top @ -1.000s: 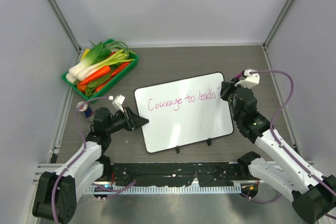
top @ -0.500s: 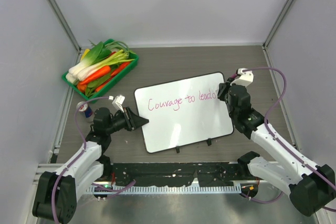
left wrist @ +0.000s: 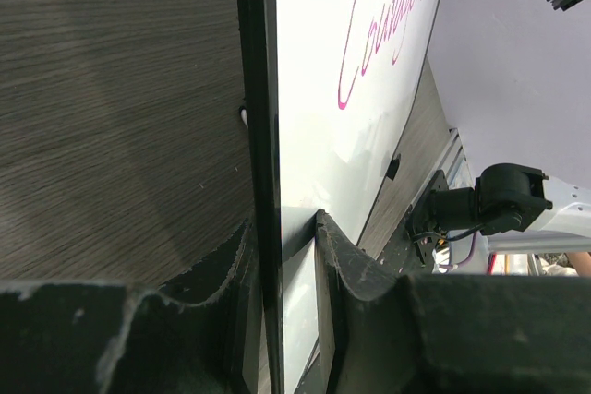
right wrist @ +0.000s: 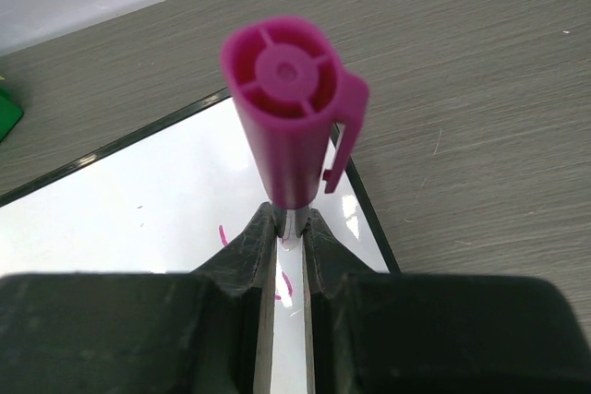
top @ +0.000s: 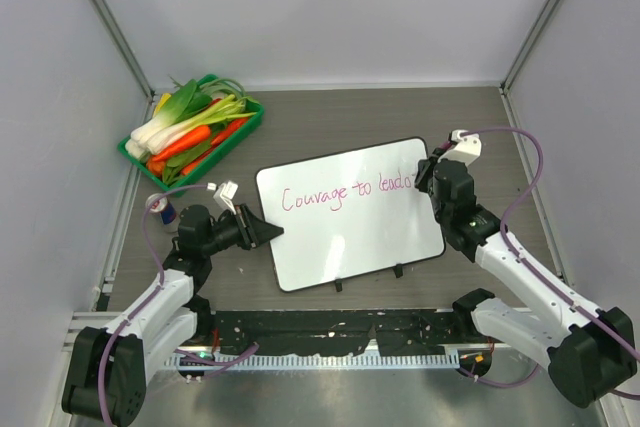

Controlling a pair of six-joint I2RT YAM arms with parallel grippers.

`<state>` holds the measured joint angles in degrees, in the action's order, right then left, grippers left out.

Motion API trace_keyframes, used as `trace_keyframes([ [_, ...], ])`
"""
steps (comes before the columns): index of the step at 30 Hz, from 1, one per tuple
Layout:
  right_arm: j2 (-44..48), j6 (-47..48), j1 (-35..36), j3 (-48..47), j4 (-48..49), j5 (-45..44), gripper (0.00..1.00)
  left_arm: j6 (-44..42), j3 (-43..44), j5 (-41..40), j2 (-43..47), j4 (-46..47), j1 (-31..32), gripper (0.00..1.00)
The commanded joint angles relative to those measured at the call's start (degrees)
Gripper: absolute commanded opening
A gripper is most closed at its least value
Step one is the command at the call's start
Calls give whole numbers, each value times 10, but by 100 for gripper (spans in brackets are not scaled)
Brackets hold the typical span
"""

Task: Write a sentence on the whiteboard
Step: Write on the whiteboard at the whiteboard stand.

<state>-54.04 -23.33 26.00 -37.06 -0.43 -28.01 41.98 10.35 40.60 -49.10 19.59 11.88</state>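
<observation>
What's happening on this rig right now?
Mid-writing, by the look of it. The left gripper is clamped on the left edge of the whiteboard, which is propped up at a slant. The right gripper holds a magenta marker upright at the right end of the sentence, which so far reads roughly "Courage to leado". Whether the tip is touching is not visible. A green tray of vegetables sits at the far left.
</observation>
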Motion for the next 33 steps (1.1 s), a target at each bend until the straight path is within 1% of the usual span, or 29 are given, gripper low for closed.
trace_keyframes([
  [1, -9, -7, -7, 1, 30, -8, 2, -22, 0, -15, 5, 9, 0, 0],
  [8, -3, -14, -6, 7, 33, 14, 1, -22, 0, -15, 6, 9, -1, 0],
  [17, -3, -15, -7, 7, 9, 6, 1, -22, 0, -15, 8, 8, -1, 0],
  [33, 25, -28, -8, 44, -22, 37, 1, -23, 0, -16, 10, 5, -1, 0],
])
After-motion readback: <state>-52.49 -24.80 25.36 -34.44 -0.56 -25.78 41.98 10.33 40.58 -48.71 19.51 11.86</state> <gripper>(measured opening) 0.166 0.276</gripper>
